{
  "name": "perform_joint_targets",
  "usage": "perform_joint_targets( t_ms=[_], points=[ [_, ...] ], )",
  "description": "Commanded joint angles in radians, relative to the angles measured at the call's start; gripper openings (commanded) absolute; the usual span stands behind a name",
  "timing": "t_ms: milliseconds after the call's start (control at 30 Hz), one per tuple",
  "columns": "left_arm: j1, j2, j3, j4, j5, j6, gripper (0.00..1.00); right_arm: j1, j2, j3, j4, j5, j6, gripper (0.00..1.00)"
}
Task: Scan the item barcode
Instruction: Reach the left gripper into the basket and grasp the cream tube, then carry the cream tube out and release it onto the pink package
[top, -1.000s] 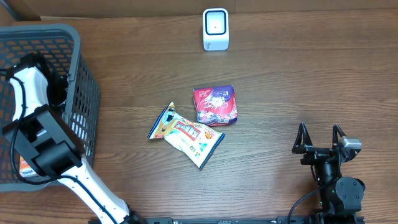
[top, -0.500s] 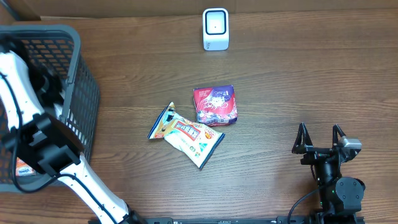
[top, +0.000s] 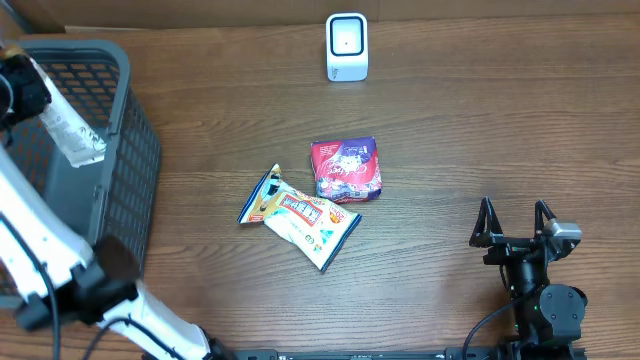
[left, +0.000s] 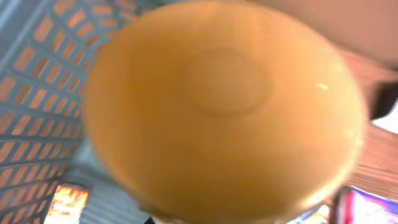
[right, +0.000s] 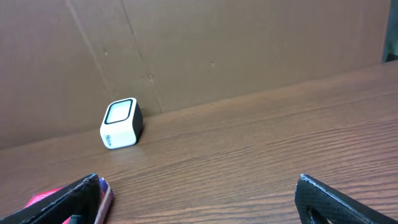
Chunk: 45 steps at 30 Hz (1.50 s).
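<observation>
item (top: 75, 132) | hanging over the basket (top: 140, 180) at the worktop's left edge, left claw (top: 38, 98) clamped on it | right claw (top: 512, 212) wide apart, empty | you'll wanna face its barcode square at the scanner (top: 347, 47) by the far edge, nice and slow

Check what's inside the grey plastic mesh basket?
One orange-and-white packet lies on the grey mesh basket floor. The white left arm and a blurred orange object cover the rest.

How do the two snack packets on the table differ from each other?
The red packet is squarish and compact; the white-and-yellow packet is longer. The red packet sits roughly square to the table edge; the white-and-yellow packet lies diagonally. The red packet is nearer the scanner, the white-and-yellow packet nearer the basket. Both lie flat on the table.
</observation>
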Motion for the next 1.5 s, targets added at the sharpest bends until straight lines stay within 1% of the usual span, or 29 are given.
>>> perform_joint_targets(
  t_ms=[0, 33, 100, 133, 167, 300, 400, 467, 567, 667, 800, 967, 1067, 1200, 1267, 1300, 1333, 1367, 1433, 1467],
  points=[
    [-0.024, -0.135, 0.034, -0.003, 0.253, 0.03, 0.04, -0.003, -0.01, -0.01, 0.007, -0.001, -0.001, 1.0],
    [-0.04, -0.161, 0.034, -0.003, 0.319, 0.037, 0.04, -0.003, -0.01, -0.01, 0.007, -0.001, -0.001, 1.0],
    [-0.094, -0.211, 0.034, 0.0, 0.456, 0.101, 0.04, -0.003, -0.01, -0.01, 0.007, 0.0, -0.001, 1.0],
    [-0.13, -0.23, 0.034, 0.002, 0.494, 0.129, 0.04, -0.003, -0.01, -0.01, 0.007, 0.0, -0.001, 1.0],
    [-0.176, -0.245, 0.034, 0.003, 0.499, 0.143, 0.04, -0.003, -0.01, -0.01, 0.007, 0.0, -0.001, 1.0],
    [-0.408, -0.247, 0.03, -0.017, 0.409, 0.144, 0.04, -0.003, -0.01, -0.01, 0.007, 0.0, -0.001, 1.0],
    [-0.595, -0.217, -0.014, -0.017, 0.295, 0.144, 0.04, -0.003, -0.01, -0.01, 0.007, 0.0, -0.001, 1.0],
    [-0.692, -0.188, -0.056, -0.017, 0.213, 0.143, 0.04, -0.003, -0.01, -0.01, 0.007, -0.001, -0.001, 1.0],
    [-0.801, -0.123, -0.122, -0.017, 0.143, 0.14, 0.04, -0.003, -0.01, -0.01, 0.007, -0.001, -0.001, 1.0],
    [-0.866, -0.047, -0.184, -0.002, 0.137, 0.138, 0.04, -0.003, -0.01, -0.01, 0.007, 0.0, -0.001, 1.0],
    [-0.94, 0.096, -0.265, 0.048, 0.136, 0.087, 0.04, -0.003, -0.01, -0.01, 0.007, 0.0, -0.001, 1.0],
    [-1.014, 0.267, -0.287, 0.095, 0.136, 0.003, 0.04, -0.003, -0.01, -0.01, 0.007, 0.0, -0.001, 1.0],
    [-1.059, 0.367, -0.287, 0.115, 0.126, -0.111, 0.04, -0.003, -0.01, -0.01, 0.007, 0.0, -0.001, 1.0],
    [-1.121, 0.482, -0.287, 0.13, 0.052, -0.29, 0.04, -0.003, -0.01, -0.01, 0.007, 0.0, -0.001, 1.0],
    [-1.146, 0.519, -0.287, 0.142, 0.035, -0.33, 0.04, -0.003, -0.01, -0.01, 0.007, -0.001, -0.001, 1.0],
    [-1.157, 0.53, -0.287, 0.15, 0.037, -0.332, 0.1, -0.003, -0.01, -0.01, 0.007, -0.001, -0.001, 1.0],
    [-1.166, 0.533, -0.287, 0.159, 0.037, -0.332, 0.21, -0.003, -0.01, -0.01, 0.007, -0.001, -0.001, 1.0],
    [-1.173, 0.533, -0.286, 0.167, 0.036, -0.332, 0.36, -0.003, -0.01, -0.01, 0.007, 0.0, -0.001, 1.0],
    [-1.178, 0.521, -0.262, 0.166, 0.029, -0.327, 1.0, -0.003, -0.01, -0.01, 0.007, 0.0, -0.001, 1.0],
    [-1.178, 0.513, -0.235, 0.155, 0.023, -0.327, 1.0, -0.003, -0.01, -0.01, 0.007, -0.001, -0.001, 1.0]
  ],
)
